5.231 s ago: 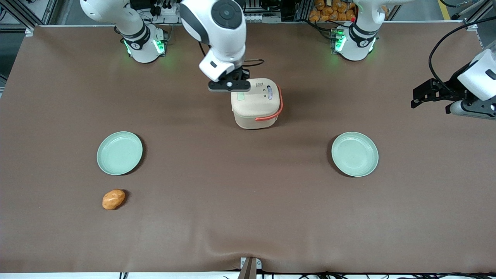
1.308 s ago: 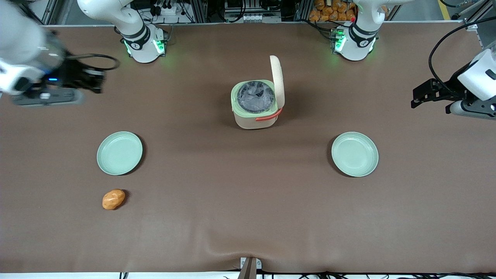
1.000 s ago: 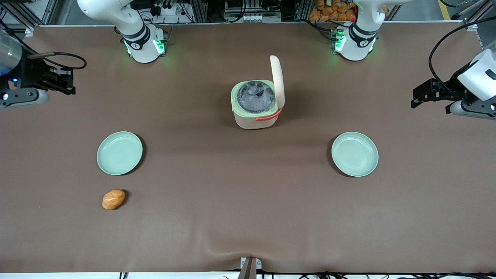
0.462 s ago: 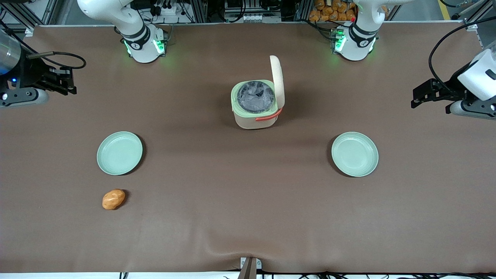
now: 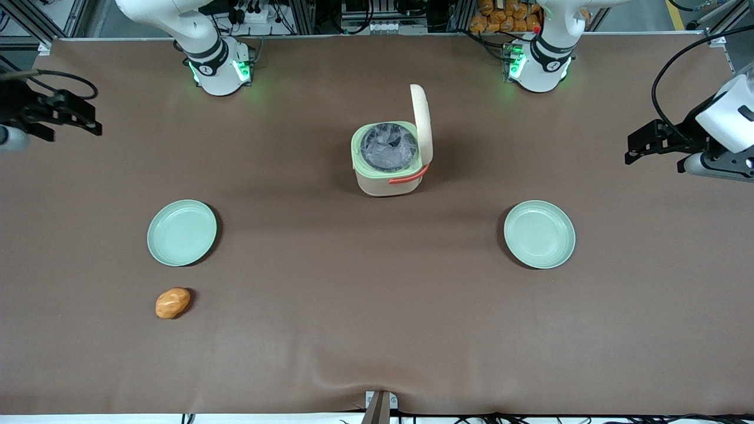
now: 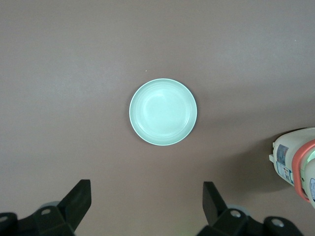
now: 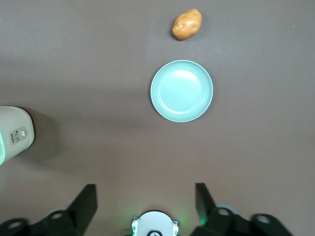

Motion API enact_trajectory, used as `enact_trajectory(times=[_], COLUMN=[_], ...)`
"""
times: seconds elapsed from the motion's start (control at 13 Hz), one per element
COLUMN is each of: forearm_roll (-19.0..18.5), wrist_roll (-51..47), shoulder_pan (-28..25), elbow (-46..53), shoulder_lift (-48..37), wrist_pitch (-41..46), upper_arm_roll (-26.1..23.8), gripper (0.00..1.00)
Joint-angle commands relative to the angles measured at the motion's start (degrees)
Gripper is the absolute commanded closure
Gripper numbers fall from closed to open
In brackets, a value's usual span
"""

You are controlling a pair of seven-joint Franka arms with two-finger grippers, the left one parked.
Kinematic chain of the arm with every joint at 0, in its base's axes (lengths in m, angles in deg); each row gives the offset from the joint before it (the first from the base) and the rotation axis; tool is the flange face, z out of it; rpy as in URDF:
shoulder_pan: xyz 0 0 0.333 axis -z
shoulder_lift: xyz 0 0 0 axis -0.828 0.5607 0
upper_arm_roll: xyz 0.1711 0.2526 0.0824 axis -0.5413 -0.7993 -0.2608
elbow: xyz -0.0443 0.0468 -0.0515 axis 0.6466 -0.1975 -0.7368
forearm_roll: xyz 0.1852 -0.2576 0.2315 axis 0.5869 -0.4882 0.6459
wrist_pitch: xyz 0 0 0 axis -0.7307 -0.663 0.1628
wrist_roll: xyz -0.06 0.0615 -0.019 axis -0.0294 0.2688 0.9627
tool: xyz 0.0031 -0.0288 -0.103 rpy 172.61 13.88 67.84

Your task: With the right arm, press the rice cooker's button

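The cream rice cooker stands mid-table with its lid swung upright, showing the pale green rim and the grey pot. Its coral handle lies across the side nearest the front camera. The cooker's button panel shows in the right wrist view, and the cooker's edge in the left wrist view. My right arm's gripper hovers far from the cooker, at the working arm's end of the table. The gripper is open with nothing between its fingers.
One pale green plate lies toward the working arm's end, with a potato nearer the front camera. Another plate lies toward the parked arm's end. The arm bases stand at the table's back edge.
Five seconds ago the gripper was at the cooker's shut lid. The lid is now up, and the gripper has swung away to the table's end, drifting slightly farther in the last half second.
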Motion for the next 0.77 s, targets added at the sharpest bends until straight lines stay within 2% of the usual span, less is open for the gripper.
enact_trajectory(times=[0.0, 0.31, 0.54, 0.69], forearm_roll=[-1.14, -2.36, -2.81, -2.9], wrist_roll=[-0.11, -0.11, -0.11, -0.11], shoulder_pan=[7.88, 14.92, 19.49, 19.94], elbow=[-1.91, -13.41, -14.13, -14.31], shoulder_lift=[-3.14, -10.69, -11.85, -11.85], wrist_pitch=[-0.31, -6.9, -7.08, -7.08], upper_arm_roll=[-7.69, -14.11, -17.55, -17.55], gripper=[0.0, 0.0, 0.0, 0.0])
